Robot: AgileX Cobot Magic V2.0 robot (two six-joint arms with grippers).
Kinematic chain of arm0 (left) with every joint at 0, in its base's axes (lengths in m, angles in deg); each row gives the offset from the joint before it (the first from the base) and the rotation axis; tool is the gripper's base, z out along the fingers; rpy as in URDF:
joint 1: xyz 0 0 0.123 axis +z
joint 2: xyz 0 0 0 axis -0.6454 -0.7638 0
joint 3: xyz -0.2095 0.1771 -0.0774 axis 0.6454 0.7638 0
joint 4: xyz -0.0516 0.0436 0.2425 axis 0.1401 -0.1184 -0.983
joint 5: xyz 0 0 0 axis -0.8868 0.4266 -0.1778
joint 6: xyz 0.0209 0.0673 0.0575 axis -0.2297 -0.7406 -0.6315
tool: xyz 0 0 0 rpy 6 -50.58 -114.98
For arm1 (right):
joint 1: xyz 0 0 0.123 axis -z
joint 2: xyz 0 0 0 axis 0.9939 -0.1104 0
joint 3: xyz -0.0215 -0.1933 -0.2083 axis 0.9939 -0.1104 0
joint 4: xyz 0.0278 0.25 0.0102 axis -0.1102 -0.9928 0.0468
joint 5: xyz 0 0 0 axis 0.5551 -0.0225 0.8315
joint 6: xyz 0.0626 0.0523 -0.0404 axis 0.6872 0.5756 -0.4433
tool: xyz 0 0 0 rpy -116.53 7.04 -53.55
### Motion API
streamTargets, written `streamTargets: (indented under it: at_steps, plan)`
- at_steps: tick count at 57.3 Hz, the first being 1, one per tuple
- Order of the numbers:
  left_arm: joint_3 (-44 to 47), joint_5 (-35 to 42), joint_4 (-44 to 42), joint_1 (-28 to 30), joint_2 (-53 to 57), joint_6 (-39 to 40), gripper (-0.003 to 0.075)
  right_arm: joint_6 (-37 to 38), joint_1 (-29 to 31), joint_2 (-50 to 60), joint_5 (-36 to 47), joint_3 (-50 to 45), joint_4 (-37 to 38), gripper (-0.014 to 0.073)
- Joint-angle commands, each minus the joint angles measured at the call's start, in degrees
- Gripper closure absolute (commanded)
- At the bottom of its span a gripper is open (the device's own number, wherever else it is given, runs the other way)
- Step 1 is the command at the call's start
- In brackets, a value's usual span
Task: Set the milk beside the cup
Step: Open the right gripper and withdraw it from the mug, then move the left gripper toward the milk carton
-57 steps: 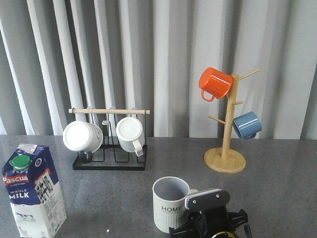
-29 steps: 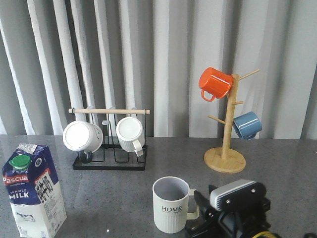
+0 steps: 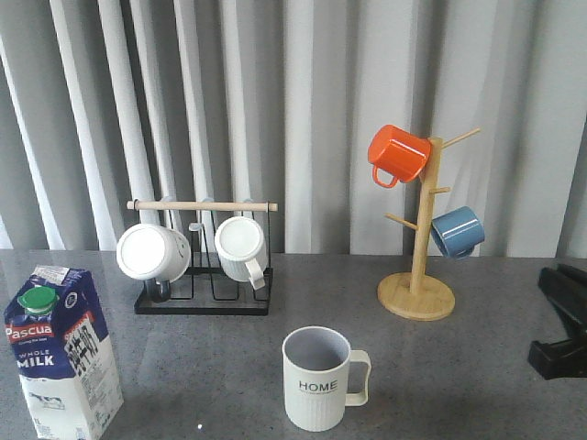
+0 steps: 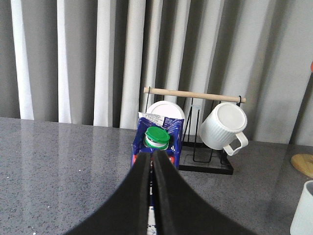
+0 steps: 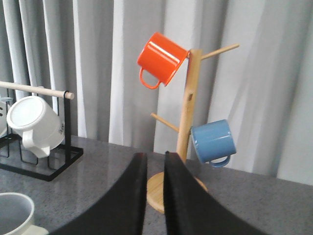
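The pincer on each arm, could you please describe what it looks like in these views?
Both look alike. The left pincer has two matte black fingers, broad at the base, curving and tapering to narrow tips. The right pincer shows the same smooth black, curved, tapering fingers. In the front view only a black angular part of the right arm shows at the edge. No cables or markings are visible.

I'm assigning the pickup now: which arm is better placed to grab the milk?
Left. Its gripper points at the milk, which stands at the table's left. The right gripper faces the wooden mug tree, far right of the cup.
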Motion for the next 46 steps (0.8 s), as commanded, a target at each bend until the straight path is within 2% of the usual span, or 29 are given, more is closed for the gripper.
streamTargets:
  at_steps: [1, 16, 38, 46]
  plan:
    - [-2.0, 4.4, 0.4, -0.3, -0.3, 0.3, 0.0727, 1.4, 2.2, 2.5, 3.3, 1.4, 1.9, 0.0608]
    - [-2.0, 4.4, 0.4, -0.3, -0.3, 0.3, 0.0727, 1.0, 2.0, 2.5, 0.5, 1.4, 1.5, 0.06]
    - [-2.0, 4.4, 0.4, -0.3, -0.3, 0.3, 0.0727, 1.0, 2.0, 2.5, 0.6, 1.4, 1.5, 0.06]
    - [-2.0, 4.1, -2.2, -0.3, -0.3, -4.9, 0.0727, 1.0, 2.0, 2.5, 0.6, 1.4, 1.5, 0.06]
